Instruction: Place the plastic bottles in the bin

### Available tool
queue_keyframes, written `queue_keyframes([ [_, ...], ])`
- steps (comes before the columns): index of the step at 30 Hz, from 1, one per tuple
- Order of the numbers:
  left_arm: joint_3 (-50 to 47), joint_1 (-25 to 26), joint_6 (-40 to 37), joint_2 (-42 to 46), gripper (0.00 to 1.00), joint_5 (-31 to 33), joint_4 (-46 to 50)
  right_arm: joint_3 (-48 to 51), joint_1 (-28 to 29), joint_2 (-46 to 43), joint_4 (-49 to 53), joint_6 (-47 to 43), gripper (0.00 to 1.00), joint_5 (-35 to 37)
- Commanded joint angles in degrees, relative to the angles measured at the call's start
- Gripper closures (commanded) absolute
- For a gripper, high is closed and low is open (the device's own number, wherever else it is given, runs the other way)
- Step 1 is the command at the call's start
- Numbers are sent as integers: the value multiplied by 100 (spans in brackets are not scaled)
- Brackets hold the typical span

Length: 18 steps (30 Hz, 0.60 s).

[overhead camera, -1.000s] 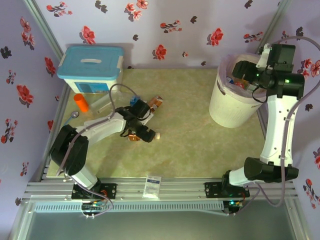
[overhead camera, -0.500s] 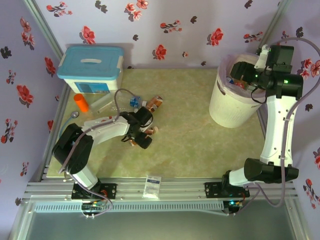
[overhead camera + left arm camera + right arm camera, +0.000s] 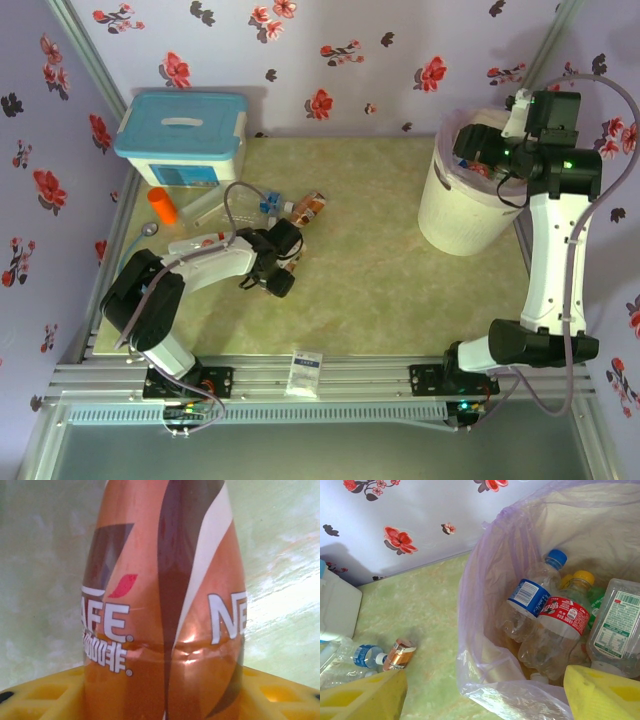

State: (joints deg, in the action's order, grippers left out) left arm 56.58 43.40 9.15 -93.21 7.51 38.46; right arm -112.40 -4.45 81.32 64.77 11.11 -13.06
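An amber coffee bottle [image 3: 165, 600] with a brown and orange label stands between the yellow fingers [image 3: 40, 695] of my left gripper [image 3: 283, 268], which is closing on it low over the table. More plastic bottles lie just behind it: an amber one [image 3: 312, 207], a blue-labelled one [image 3: 268, 203] and a clear one [image 3: 212, 209]. My right gripper [image 3: 485, 700] hangs open over the rim of the white bin [image 3: 455, 215], nothing between its fingers [image 3: 602, 692]. Inside the pale liner lie several bottles, among them a blue-labelled one [image 3: 530, 597] and a red-labelled one [image 3: 565, 615].
A white box with a light-blue lid [image 3: 183, 135] stands at the back left, with a small orange cylinder [image 3: 162, 205] beside it. A small white packet [image 3: 306, 372] rests on the front rail. Flowered walls close in the table on three sides.
My left gripper has turned and moved down onto the amber bottle, whose cap no longer sticks out to the right. The right gripper has shifted a little left over the bin.
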Motion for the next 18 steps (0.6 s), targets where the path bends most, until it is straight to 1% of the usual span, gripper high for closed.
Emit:
queue_keyframes([
  [1,185,20,123,244,40,33,131,-106,144,-180,62,-43,18,78],
  [3,243,20,170,430,41,14,155,-128,392,-217,25,-57,18,26],
  [7,353,2,379,935,42,66,-27,-92,1269,-308,-200,-15,18,-210],
  [9,316,-15,561,1230,48,41,-449,-45,1812,-305,-329,41,18,-249],
  [12,208,-33,722,1581,53,31,-1184,189,2399,-268,-654,185,18,-306],
  [16,-5,-85,1033,1943,62,31,-2234,589,2915,-106,-1206,439,18,-599],
  [18,-150,-101,1154,2151,64,33,-2730,992,3118,-87,-1818,746,17,-802],
])
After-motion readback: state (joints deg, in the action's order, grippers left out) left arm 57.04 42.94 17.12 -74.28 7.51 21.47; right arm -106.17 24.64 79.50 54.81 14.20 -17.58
